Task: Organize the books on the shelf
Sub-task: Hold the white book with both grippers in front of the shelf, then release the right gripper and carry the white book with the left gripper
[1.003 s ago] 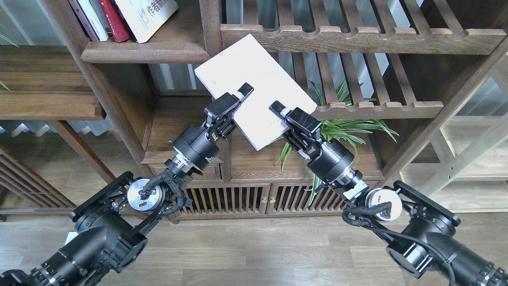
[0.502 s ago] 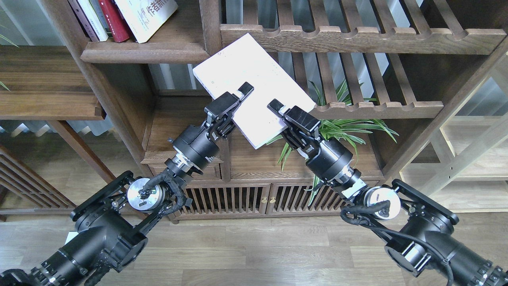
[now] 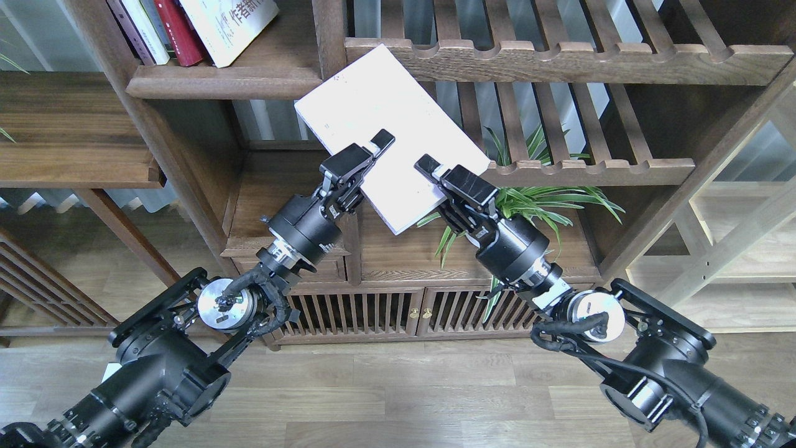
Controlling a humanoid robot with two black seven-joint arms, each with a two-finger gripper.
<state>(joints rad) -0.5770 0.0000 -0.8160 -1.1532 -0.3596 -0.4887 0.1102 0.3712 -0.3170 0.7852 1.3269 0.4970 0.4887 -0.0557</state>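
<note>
I hold a pale lavender-white book [image 3: 379,118] tilted in the air in front of the bookcase, its top corner near the slatted rack. My left gripper [image 3: 373,148] is shut on its lower left edge. My right gripper [image 3: 432,171] is shut on its lower right edge. On the walnut shelf [image 3: 230,82] at the upper left stand a dark red book [image 3: 177,28], a white book with blue characters [image 3: 227,25] leaning left, and other spines.
Slatted racks with scalloped rails [image 3: 559,59] lie to the right, at two levels. A green plant [image 3: 535,199] stands behind my right wrist. A low cabinet with slatted doors [image 3: 385,311] is below. An upright post [image 3: 329,37] divides shelf and racks.
Both grippers have carried the pale book a little up and to the left, its top corner now closer to the upright post.
</note>
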